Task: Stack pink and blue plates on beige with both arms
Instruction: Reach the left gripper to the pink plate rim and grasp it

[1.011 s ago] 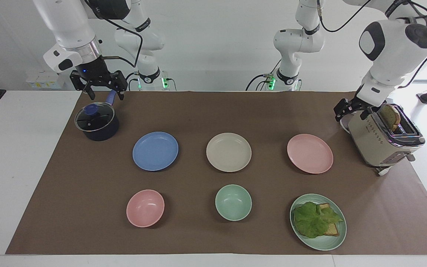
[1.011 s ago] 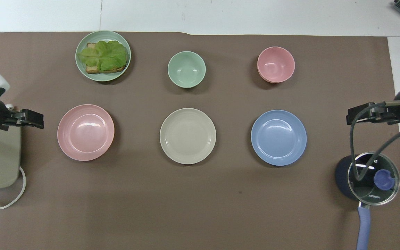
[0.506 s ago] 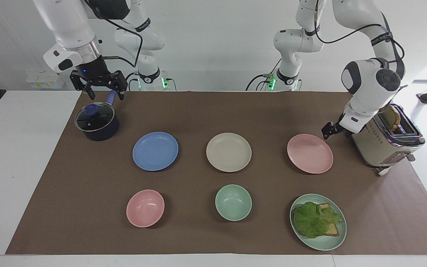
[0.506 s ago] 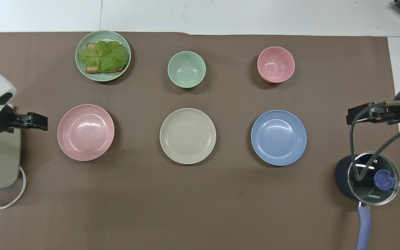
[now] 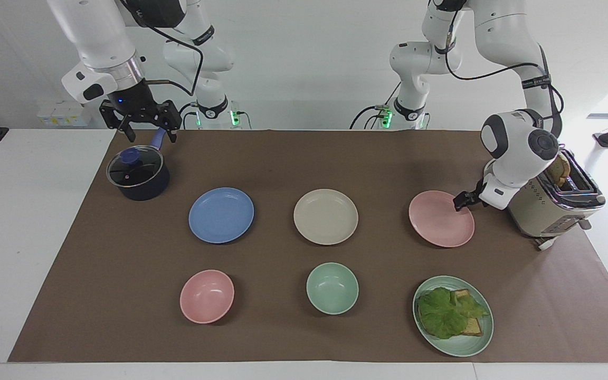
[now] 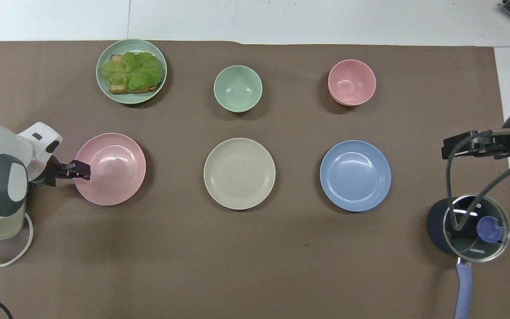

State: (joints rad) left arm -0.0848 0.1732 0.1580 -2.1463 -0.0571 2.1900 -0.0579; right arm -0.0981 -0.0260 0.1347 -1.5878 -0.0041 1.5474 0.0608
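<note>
Three plates lie in a row across the brown mat: the blue plate [image 5: 221,215] [image 6: 355,175] toward the right arm's end, the beige plate [image 5: 325,217] [image 6: 239,173] in the middle, and the pink plate [image 5: 438,221] [image 6: 113,170] toward the left arm's end. My left gripper [image 5: 462,200] [image 6: 82,169] hangs low and open at the pink plate's rim, on the toaster's side. I cannot tell whether it touches the rim. My right gripper [image 5: 147,129] [image 6: 467,146] waits open in the air just past the pot's rim, on the side away from the handle, holding nothing.
A dark pot with a glass lid [image 5: 138,174] stands at the right arm's end, and a toaster [image 5: 547,211] with bread in it at the left arm's end. Farther from the robots are a pink bowl [image 5: 207,296], a green bowl [image 5: 332,288] and a green plate with bread and lettuce [image 5: 475,343].
My left arm has swung down from beside the toaster to the pink plate's rim. The right arm and all the dishes have stayed put.
</note>
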